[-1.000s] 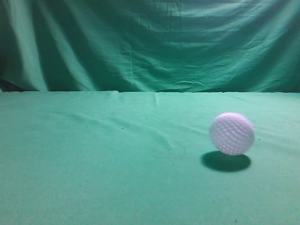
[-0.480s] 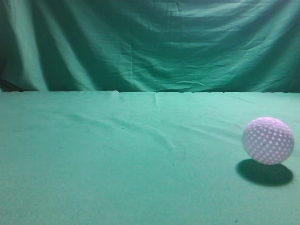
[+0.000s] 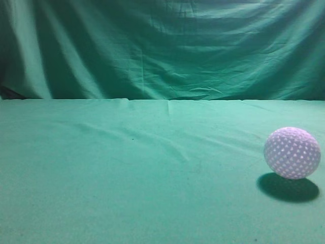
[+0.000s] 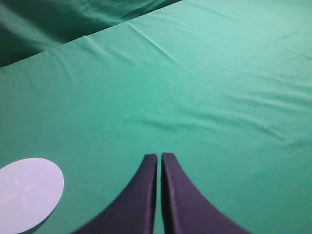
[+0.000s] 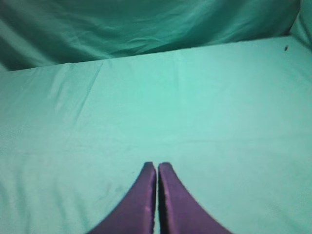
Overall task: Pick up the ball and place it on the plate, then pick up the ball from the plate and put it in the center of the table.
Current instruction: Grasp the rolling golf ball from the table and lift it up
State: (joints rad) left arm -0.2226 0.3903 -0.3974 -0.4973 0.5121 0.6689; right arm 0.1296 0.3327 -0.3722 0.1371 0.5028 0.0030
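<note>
The ball (image 3: 292, 152), a small dimpled white sphere with a lilac tint, rests on the green-clothed table (image 3: 127, 178) at the right edge of the exterior view. No gripper shows in that view. In the left wrist view my left gripper (image 4: 159, 157) is shut and empty above the cloth, with a flat white plate (image 4: 27, 194) at the lower left of it. In the right wrist view my right gripper (image 5: 157, 166) is shut and empty over bare cloth. The ball shows in neither wrist view.
A draped green cloth backdrop (image 3: 162, 46) hangs behind the table's far edge. The tablecloth has shallow wrinkles (image 3: 167, 145) across its middle.
The ball has rolled to the right across the table, most of it in the first half second, and now lies nearly still near the right edge.
</note>
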